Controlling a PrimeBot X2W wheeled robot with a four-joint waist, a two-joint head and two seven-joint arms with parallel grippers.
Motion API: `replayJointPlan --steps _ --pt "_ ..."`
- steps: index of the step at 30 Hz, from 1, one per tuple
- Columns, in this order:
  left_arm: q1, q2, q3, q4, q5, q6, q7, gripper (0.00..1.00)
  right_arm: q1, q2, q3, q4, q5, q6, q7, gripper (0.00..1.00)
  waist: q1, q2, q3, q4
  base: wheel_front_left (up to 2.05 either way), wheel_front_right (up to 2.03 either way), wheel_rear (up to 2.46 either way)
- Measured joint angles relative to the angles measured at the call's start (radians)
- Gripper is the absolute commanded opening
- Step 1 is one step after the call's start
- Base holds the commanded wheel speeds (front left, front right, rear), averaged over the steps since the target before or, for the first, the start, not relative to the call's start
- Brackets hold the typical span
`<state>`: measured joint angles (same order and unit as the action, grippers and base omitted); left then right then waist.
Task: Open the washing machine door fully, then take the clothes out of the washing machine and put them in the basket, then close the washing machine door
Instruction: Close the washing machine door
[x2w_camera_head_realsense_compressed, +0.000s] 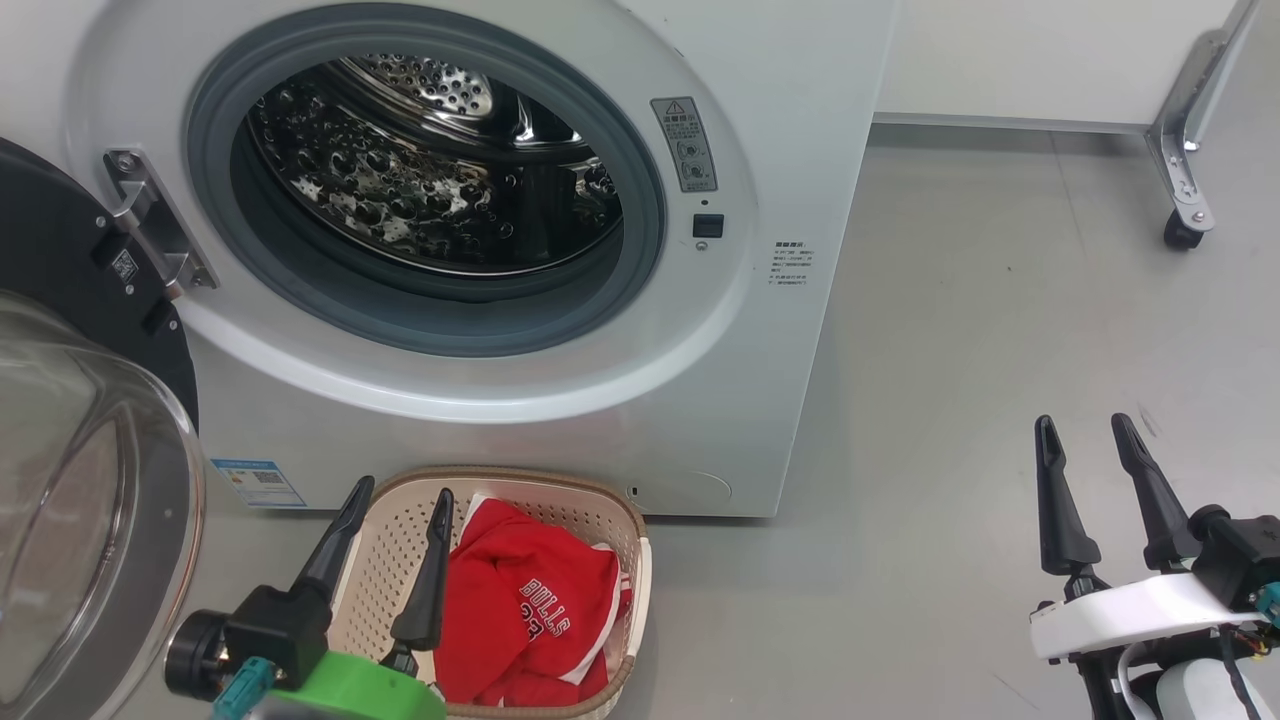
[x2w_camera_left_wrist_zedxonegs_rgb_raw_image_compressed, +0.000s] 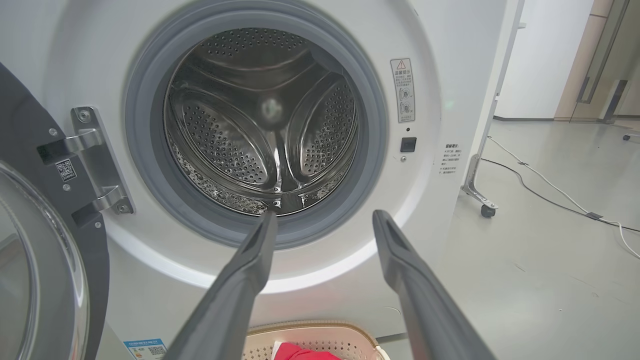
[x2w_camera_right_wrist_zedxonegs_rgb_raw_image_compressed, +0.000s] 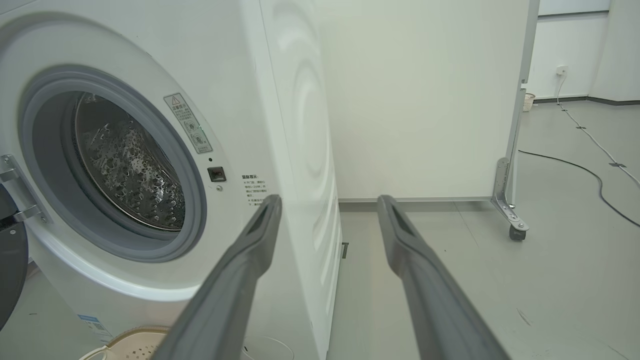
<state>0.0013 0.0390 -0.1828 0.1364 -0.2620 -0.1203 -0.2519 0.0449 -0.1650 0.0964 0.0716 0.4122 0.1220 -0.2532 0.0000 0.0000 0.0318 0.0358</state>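
The white washing machine (x2w_camera_head_realsense_compressed: 790, 150) stands before me with its steel drum (x2w_camera_head_realsense_compressed: 430, 170) bare. Its door (x2w_camera_head_realsense_compressed: 90, 450) hangs wide open at the left, the glass bowl bulging toward me. On the floor below the opening sits the cream basket (x2w_camera_head_realsense_compressed: 400, 540) holding the red clothes (x2w_camera_head_realsense_compressed: 520, 610), "BULLS" print facing up. My left gripper (x2w_camera_head_realsense_compressed: 400, 495) hovers open over the basket's left part, holding nothing. My right gripper (x2w_camera_head_realsense_compressed: 1085, 428) stands open over bare floor at the lower right, holding nothing. The left wrist view looks into the drum (x2w_camera_left_wrist_zedxonegs_rgb_raw_image_compressed: 265, 125) between its open fingers (x2w_camera_left_wrist_zedxonegs_rgb_raw_image_compressed: 250, 265).
A white partition panel (x2w_camera_head_realsense_compressed: 1050, 60) on a castor leg (x2w_camera_head_realsense_compressed: 1185, 190) stands behind and to the right of the washer. Cables (x2w_camera_left_wrist_zedxonegs_rgb_raw_image_compressed: 550, 190) run over the grey floor at the far right. A blue energy label (x2w_camera_head_realsense_compressed: 258, 482) marks the washer's lower left corner.
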Motion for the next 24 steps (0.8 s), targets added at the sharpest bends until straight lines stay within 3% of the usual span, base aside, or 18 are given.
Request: replayJointPlan --steps 24 --pt "0.005 0.001 0.004 -0.009 0.000 0.000 0.000 1.00 0.000 0.005 -0.002 0.000 0.000 0.000 0.000 1.00 0.0000 0.0000 0.006 0.000 -0.79 0.79 0.00"
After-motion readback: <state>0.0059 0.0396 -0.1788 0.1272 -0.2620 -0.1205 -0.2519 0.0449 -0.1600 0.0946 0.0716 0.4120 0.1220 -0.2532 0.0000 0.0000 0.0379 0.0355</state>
